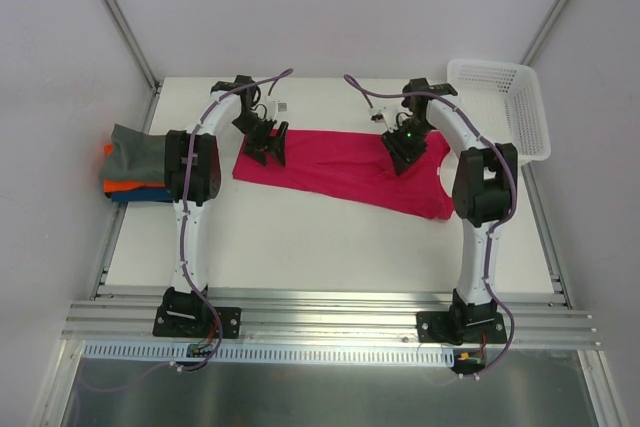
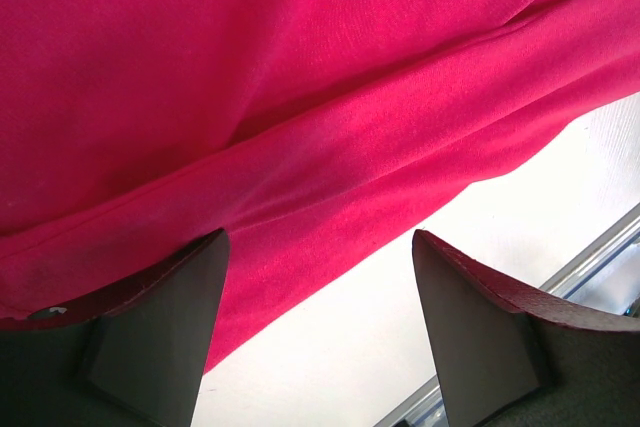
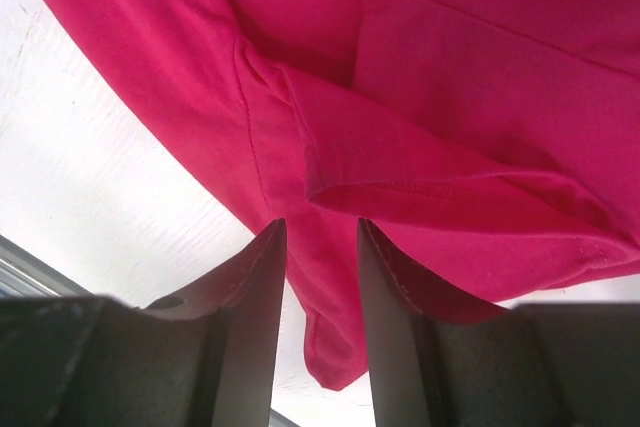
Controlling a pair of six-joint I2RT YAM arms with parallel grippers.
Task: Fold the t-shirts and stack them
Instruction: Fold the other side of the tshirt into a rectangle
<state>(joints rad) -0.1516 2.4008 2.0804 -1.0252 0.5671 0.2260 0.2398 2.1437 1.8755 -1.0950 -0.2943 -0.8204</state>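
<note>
A magenta-red t-shirt (image 1: 335,167) lies spread across the back of the white table (image 1: 320,242), its right end bunched. My left gripper (image 1: 265,142) hangs over the shirt's left edge. In the left wrist view that gripper (image 2: 320,237) is wide open, with the shirt's hem (image 2: 250,77) and bare table in the gap. My right gripper (image 1: 405,155) hovers just above the shirt's right part. Seen from the right wrist, it (image 3: 320,222) stands narrowly open, and a folded flap of the t-shirt (image 3: 450,77) lies in the gap without being visibly pinched. A stack of folded t-shirts (image 1: 135,162), grey over orange and blue, sits at the left table edge.
A white lattice basket (image 1: 505,102) stands at the back right corner. Metal rails (image 1: 320,312) run along the near edge where both arm bases are bolted. Grey walls close in the table on three sides.
</note>
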